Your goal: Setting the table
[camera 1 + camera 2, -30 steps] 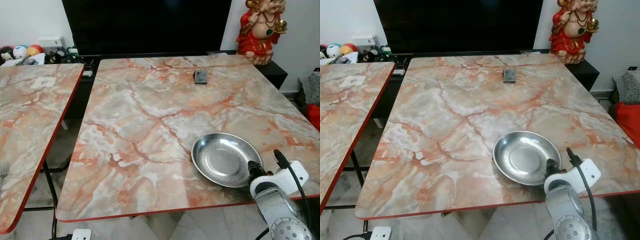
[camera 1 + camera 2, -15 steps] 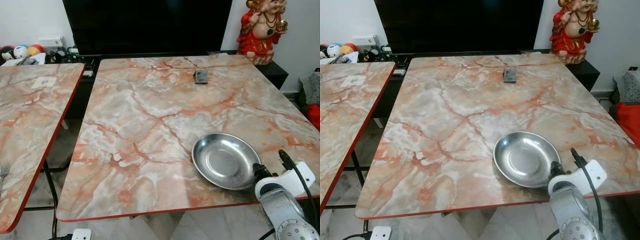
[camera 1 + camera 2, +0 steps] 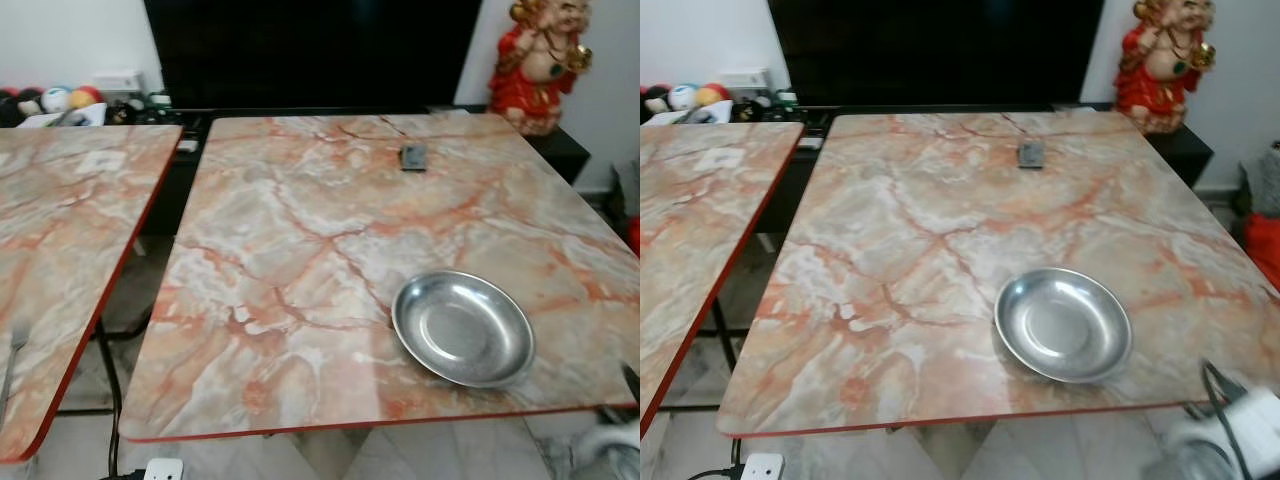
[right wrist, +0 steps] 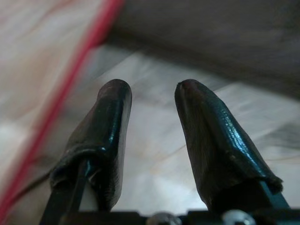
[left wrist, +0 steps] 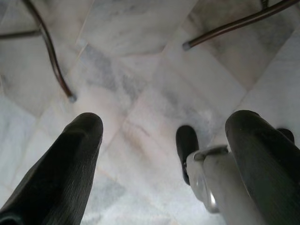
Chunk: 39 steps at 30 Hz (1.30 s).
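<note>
The right gripper (image 4: 151,140) has its jaws spread with nothing between them, hanging off the near edge of the bench, whose red trim runs past one black finger (image 4: 101,140) with pale floor tile beyond. The left gripper (image 5: 159,154) also has its jaws wide apart and empty, pointing down at the marble floor (image 5: 140,61) near thin metal bench legs, so that arm looks idle. On the main bench (image 3: 300,250), the steel plate (image 3: 462,327) lies flat near the front right corner, just inside the edge and apart from both grippers. A small dark object (image 3: 413,156) lies far back on the same bench, and a second bench (image 3: 60,250) stands to the left with a fork (image 3: 12,360) at its near edge. A red figurine (image 3: 1162,62) stands beyond the far right corner. The plate seems placed, so the next step is probably fetching cutlery. To do it well, keep the right arm low and clear of the bench edge while turning, so it cannot nudge the plate off its spot.
</note>
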{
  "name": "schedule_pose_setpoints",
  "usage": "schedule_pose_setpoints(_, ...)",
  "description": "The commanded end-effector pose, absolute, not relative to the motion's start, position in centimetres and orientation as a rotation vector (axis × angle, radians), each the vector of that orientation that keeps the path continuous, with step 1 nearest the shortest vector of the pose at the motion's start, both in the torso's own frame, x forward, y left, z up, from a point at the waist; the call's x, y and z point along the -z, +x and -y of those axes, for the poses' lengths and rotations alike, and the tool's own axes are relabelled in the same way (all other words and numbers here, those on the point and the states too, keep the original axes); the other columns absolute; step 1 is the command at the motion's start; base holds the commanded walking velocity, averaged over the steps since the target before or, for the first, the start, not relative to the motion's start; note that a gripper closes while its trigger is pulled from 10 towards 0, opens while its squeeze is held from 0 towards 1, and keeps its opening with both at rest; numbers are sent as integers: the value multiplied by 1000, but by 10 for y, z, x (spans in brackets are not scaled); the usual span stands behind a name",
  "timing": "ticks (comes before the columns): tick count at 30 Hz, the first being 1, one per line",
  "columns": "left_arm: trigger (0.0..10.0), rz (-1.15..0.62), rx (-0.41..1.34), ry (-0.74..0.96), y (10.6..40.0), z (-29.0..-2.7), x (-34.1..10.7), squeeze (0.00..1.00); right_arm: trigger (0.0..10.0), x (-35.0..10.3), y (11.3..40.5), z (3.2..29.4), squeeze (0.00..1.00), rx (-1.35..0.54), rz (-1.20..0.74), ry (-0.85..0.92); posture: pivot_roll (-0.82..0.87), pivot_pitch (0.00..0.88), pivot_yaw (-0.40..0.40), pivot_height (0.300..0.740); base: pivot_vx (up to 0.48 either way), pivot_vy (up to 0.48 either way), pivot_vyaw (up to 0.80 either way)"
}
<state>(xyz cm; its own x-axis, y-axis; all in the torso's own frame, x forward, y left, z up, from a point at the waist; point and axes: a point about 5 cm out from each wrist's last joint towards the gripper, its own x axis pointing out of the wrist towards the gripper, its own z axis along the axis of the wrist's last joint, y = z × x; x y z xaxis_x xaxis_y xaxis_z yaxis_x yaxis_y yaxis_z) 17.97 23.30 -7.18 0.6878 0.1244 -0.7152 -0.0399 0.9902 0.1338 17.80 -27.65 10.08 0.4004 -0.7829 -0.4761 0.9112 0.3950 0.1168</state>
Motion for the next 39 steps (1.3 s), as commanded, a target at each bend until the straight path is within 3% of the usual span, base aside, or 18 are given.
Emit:
schedule_pose_setpoints(1, 10000, -822, -87, 104, 176, -231, 74, 0, 10000, -102, 174, 282, 0, 1145, -372, 340, -42, 93, -34, 740, 0, 0, 0)
schedule_pose_setpoints(7, 10000, -820, -93, 99, 176, -230, 74, 0, 10000, -79, 161, 281, 0, 1157, -545, 301, -43, 92, -38, 740, 0, 0, 0)
schedule_pose_setpoints(12, 10000, -820, -96, 97, 176, -229, 75, 0, 10000, -47, 162, 266, 0, 975, -692, 276, -38, 91, -45, 740, 0, 0, 0)
schedule_pose_setpoints(21, 10000, -819, -110, 90, 176, -229, 75, 0, 10000, 4, 149, 271, 0, 911, -880, 133, -26, 84, -56, 740, 0, 0, 0)
schedule_pose_setpoints(27, 10000, -819, -119, 84, 175, -229, 75, 0, 10000, 45, 151, 256, 0, 754, -1005, 103, -19, 83, -60, 740, 0, 0, 0)
schedule_pose_setpoints(33, 10000, -820, -124, 79, 175, -228, 76, 0, 10000, 71, 167, 224, 0, 402, -983, 116, -18, 82, -53, 740, 0, 0, 0)
schedule_pose_setpoints(39, 10000, -822, -129, 74, 174, -230, 76, 0, 10000, 86, 161, 206, 0, 128, -1011, -50, -6, 74, -37, 740, 0, 0, 0)
